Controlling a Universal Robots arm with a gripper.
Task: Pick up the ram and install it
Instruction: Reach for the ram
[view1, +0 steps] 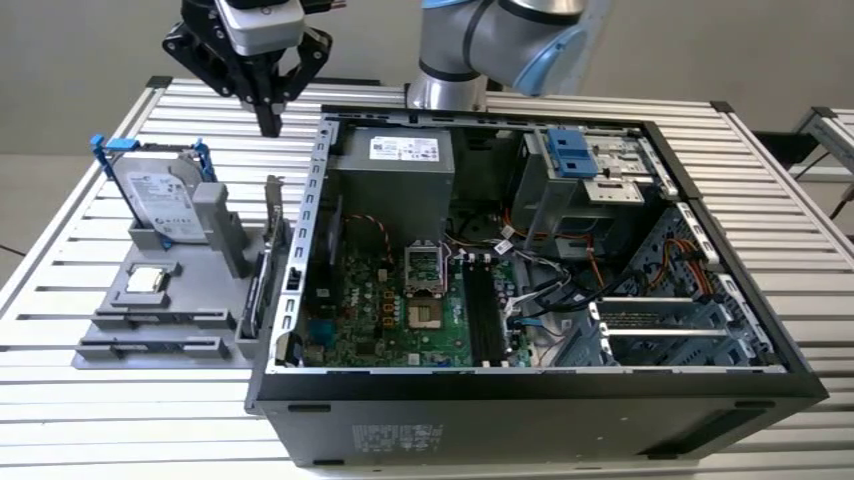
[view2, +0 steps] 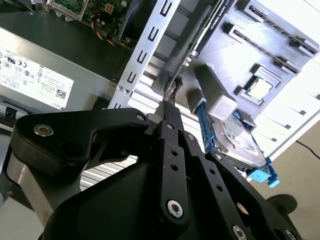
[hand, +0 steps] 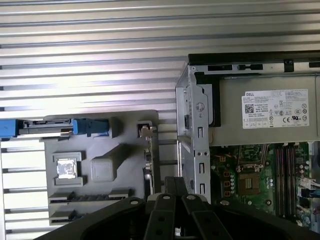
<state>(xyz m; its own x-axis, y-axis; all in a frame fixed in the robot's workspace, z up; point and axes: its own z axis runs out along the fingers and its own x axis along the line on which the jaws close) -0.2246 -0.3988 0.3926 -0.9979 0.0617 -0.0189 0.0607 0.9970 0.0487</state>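
Note:
The ram shows as dark narrow sticks (view1: 154, 322) set edge-up in the long slots at the near end of the grey tray (view1: 100, 335). Both wrist views also catch these sticks (hand: 92, 194) (view2: 260, 47). My gripper (view1: 271, 122) hangs above the slatted table, just beyond the tray's far end and beside the open case's corner. Its fingers are shut and hold nothing, as both wrist views show of the gripper (view2: 169, 107) (hand: 176, 182). The ram is well apart from it, at the tray's opposite end.
On the tray stand a silver hard drive in a blue frame (view1: 167, 200), a square CPU chip (view1: 147, 280) and an upright card (view1: 271, 245) against the case. The open computer case (view1: 747, 385) holds the motherboard (view1: 387, 310), memory slots (view1: 483, 312) and power supply (view1: 394, 170).

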